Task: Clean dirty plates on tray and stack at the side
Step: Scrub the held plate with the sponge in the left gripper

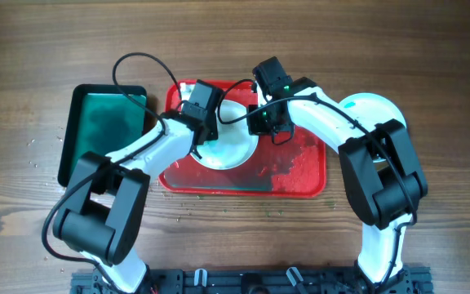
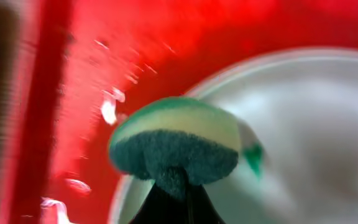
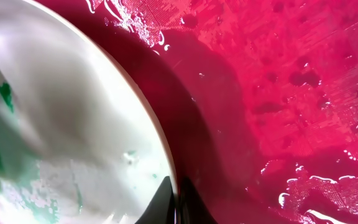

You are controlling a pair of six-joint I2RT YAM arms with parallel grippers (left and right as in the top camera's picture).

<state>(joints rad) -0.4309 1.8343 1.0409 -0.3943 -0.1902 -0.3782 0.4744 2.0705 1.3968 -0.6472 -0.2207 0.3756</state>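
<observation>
1. Seen from overhead, much of the plate [image 1: 233, 145] on the red tray [image 1: 300, 175] is hidden by both arms, and its lower part and some of its upper part are shown. A second plate [image 1: 371, 108] on the wooden table [image 1: 431, 65], right of the tray, is half covered by the right arm.
2. The left wrist view is blurred, and the left gripper [image 2: 174, 205] is cut off at the bottom edge. Its fingers are pinched on a sponge [image 2: 176, 140], which is held over the plate's left rim.
3. The right gripper [image 3: 174, 200] is seen only as two dark tips, clamped on the plate's right rim.
4. The plate is round, white and glossy, with teal-green smears. The tray is wet red plastic, beaded with droplets. The sponge is rounded foam, layered green and pale yellow, with a dark fuzzy scouring face.
5. A dark green tray [image 1: 104, 131] with a black rim is set just left of the red tray.
</observation>
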